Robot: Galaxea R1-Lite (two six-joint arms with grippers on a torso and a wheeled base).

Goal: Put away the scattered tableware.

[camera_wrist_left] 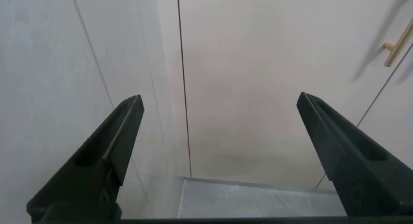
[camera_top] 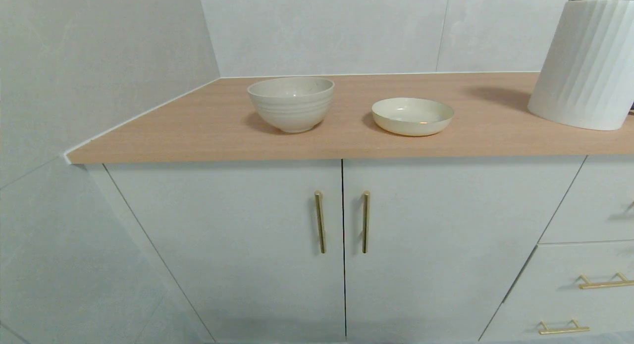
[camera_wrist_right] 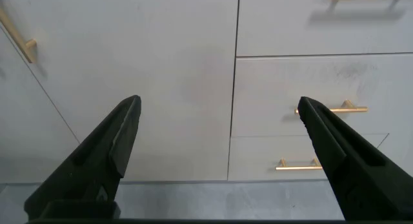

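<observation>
While both grippers hang low before the cupboard, empty with jaws wide apart, left gripper (camera_wrist_left: 219,98) facing the shut cabinet doors (camera_top: 228,235) and right gripper (camera_wrist_right: 219,99) the drawer fronts (camera_wrist_right: 310,88), the ribbed bowl (camera_top: 291,104) and shallow dish (camera_top: 412,116) sit above on the countertop (camera_top: 198,131): bowl likely nearer the left arm, dish the right.

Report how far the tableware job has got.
Done: nothing; the bowl and dish sit on the counter, cabinet doors shut. In hand: nothing; left gripper and right gripper are open and empty. Left: putting both pieces away.
</observation>
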